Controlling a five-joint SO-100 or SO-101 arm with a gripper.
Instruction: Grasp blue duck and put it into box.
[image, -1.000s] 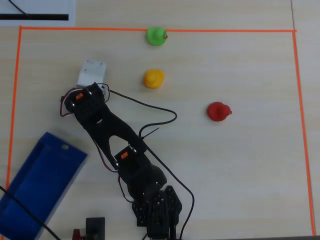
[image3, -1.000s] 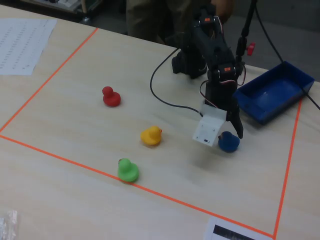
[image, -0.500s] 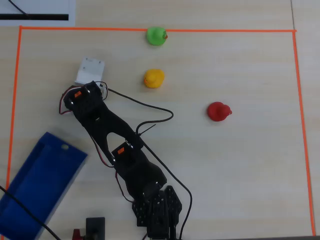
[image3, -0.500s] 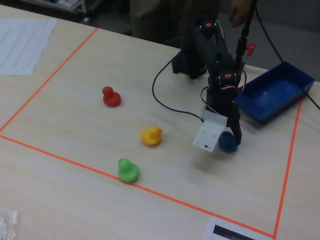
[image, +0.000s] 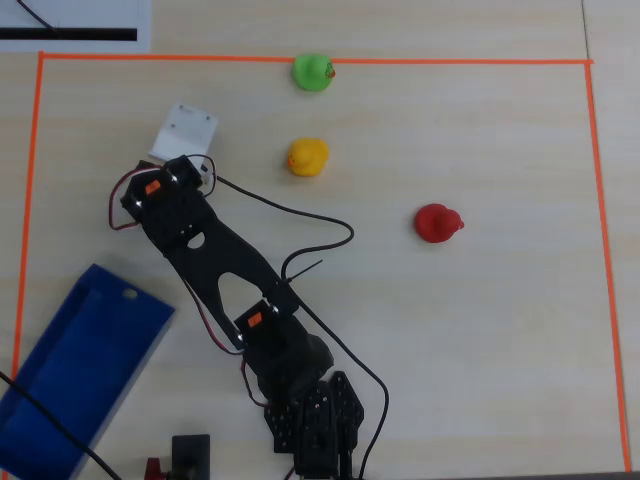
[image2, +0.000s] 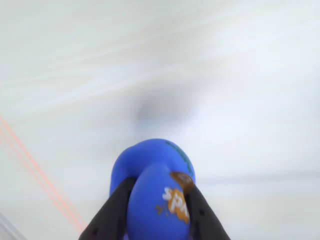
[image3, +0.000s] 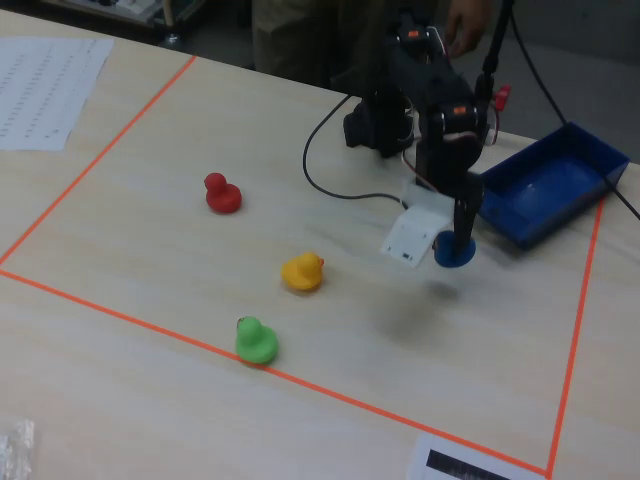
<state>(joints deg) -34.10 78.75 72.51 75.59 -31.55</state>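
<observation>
My gripper (image2: 158, 189) is shut on the blue duck (image2: 155, 205), with one black finger (image2: 116, 212) on each side of it. In the fixed view the gripper (image3: 460, 238) points down and holds the duck (image3: 455, 252) a little above the table, just left of the blue box (image3: 550, 190). In the overhead view the arm's wrist (image: 178, 185) hides the duck and the fingers. The open blue box (image: 80, 370) lies at the lower left there, below the wrist.
A yellow duck (image: 308, 157), a green duck (image: 313, 72) on the orange tape line, and a red duck (image: 437, 223) sit on the table. Orange tape (image: 300, 60) borders the work area. A black cable (image: 300, 215) trails beside the arm.
</observation>
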